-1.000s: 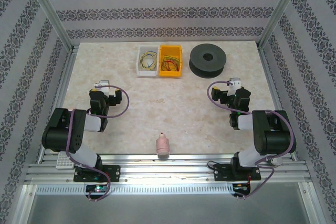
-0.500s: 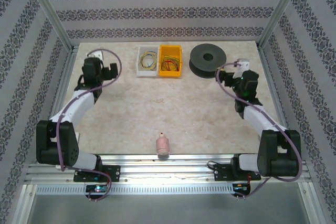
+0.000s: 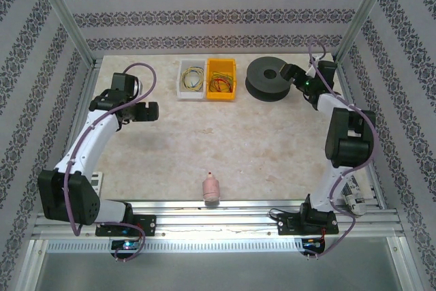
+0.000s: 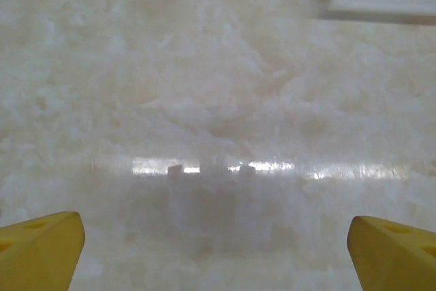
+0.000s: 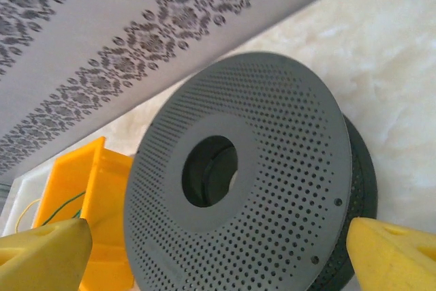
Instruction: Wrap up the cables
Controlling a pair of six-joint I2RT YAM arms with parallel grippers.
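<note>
2 bins hold tangled cables (image 3: 219, 84): white bin (image 3: 191, 96), yellow bin (image 3: 221, 97); left claw (image 4: 214, 226) and right claw (image 5: 218, 228) spread wide, empty.

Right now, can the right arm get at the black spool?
Probably yes. The right hand is open and right beside the black spool, which lies flat with nothing between them; the right wrist view frames it between the fingers.
</note>
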